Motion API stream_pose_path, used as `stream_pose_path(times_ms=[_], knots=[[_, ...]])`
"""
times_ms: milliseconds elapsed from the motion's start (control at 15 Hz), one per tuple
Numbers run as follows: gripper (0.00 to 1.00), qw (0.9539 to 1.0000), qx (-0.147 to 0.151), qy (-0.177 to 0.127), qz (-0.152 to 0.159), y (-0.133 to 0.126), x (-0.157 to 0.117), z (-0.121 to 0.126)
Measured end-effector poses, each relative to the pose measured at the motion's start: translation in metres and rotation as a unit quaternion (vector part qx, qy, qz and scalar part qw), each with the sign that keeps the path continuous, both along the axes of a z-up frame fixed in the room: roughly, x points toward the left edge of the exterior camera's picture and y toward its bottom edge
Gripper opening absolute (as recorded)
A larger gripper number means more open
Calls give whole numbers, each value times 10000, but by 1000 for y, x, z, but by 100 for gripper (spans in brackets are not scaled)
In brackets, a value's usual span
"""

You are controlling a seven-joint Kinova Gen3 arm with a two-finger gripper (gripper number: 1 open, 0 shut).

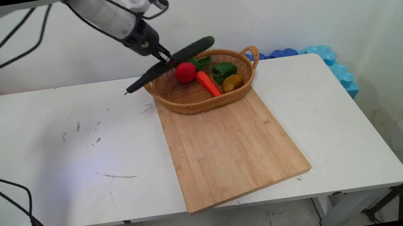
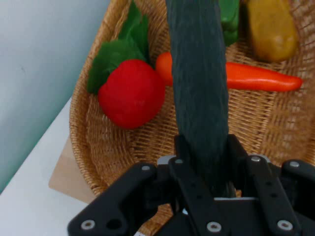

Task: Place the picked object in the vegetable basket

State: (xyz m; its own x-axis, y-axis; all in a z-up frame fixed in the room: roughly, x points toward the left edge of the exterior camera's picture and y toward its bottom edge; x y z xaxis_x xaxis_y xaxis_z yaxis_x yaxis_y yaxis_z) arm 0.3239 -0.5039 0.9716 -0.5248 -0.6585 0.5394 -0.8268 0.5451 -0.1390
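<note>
Main view: the white table [image 1: 55, 155] carries a wooden cutting board [image 1: 229, 148], with a wicker basket [image 1: 184, 99] at its twelve o'clock end holding a tomato [image 1: 185, 72], carrot [image 1: 208, 84] and peppers. The gripper [image 1: 168, 59] is clamped on a cucumber [image 1: 193, 48], lifted over the basket's ten o'clock rim.

We can read no text, label, brand, number or sign anywhere in either view.
</note>
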Motion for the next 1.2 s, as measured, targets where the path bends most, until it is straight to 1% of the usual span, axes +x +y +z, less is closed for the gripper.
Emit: stream_pose_path(times_ms=[267,467,800,867,1067,1200], knots=[[0,9994,156,-148,254,-22,-13,-27],[0,9988,236,-202,391,-38,-24,-46],[0,9982,284,-208,493,-54,-36,-65],[100,9982,270,-181,495,-57,-39,-68],[100,9987,213,-73,452,-61,-45,-68],[100,9993,118,59,359,-63,-48,-63]])
